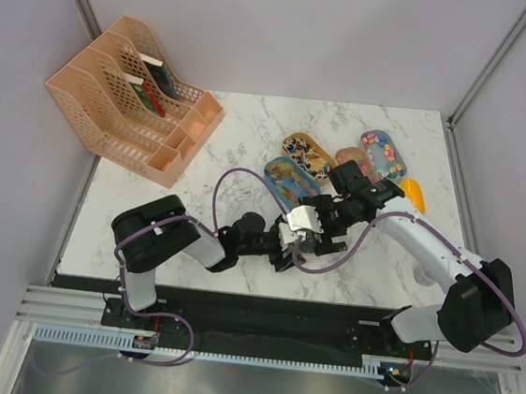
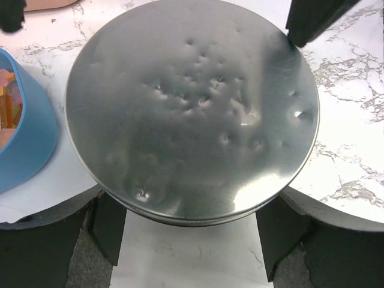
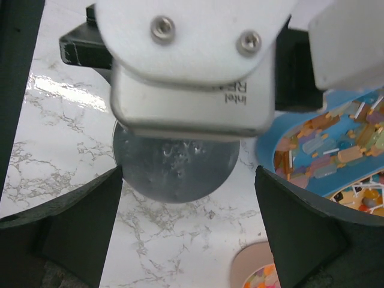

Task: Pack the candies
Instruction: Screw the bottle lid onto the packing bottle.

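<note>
Nearest the bases, the left gripper (image 2: 192, 233) holds the near rim of a round, dented silver metal tin (image 2: 192, 114). Its two dark fingers (image 2: 111, 228) appear pressed against the rim on either side, probably to steady the container for filling. The silver metal tin sits on the white marble table (image 1: 251, 130).

Directly above the tin hovers the right gripper (image 3: 187, 192), its fingers spread wide with nothing between them. I judge it is poised to deal with the lid or to go for sweets.

The candies (image 3: 324, 141), small multicoloured pieces, are not in the tin. They lie in a blue oval plastic tray (image 2: 36, 138) just beside it and in three more oval trays (image 1: 350, 156) beyond. A yellow-orange plastic scoop (image 1: 414, 192) rests to the tin's far right, and a peach perforated plastic file rack (image 1: 132, 99) stands well off to its far left.

Only the left wrist view shows the finger contact. The right wrist view shows its own empty jaws, though the left arm's white camera housing (image 3: 192, 66) covers part of the tin. The overhead view hides the tin under the arms but is the only one that takes in every tray.
</note>
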Robot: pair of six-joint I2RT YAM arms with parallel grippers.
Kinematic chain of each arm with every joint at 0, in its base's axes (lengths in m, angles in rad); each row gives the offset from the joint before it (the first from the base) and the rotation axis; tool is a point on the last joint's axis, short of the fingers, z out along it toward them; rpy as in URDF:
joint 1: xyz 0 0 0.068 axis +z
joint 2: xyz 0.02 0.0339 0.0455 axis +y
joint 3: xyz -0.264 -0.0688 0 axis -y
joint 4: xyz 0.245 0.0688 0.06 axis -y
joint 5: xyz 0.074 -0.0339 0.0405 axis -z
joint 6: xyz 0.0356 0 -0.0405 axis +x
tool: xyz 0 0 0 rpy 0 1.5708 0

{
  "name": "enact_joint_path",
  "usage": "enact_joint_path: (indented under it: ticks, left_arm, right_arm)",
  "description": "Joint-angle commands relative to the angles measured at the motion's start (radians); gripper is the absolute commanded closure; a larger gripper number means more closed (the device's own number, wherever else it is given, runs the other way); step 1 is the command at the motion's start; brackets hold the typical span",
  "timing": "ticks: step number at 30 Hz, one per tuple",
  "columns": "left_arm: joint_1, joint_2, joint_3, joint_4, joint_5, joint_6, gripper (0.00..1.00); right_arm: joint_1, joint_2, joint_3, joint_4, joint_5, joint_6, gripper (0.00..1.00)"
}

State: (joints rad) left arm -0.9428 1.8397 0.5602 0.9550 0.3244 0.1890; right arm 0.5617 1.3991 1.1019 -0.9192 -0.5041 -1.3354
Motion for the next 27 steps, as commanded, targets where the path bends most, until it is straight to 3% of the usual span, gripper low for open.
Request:
enact_joint_path:
  ticks: [1,27]
  left_arm:
    - [-0.008,0.061,-0.016,-0.167,-0.019,0.079,0.76]
    - [-0.007,0.072,0.001,-0.19,-0.012,0.066,0.76]
  right_arm:
    - [0.026,0.02,0.049,-0.032,-0.099,-0.091,0.02]
    - [0.069,0.113,0.07,-0.093,-0.044,-0.076,0.04]
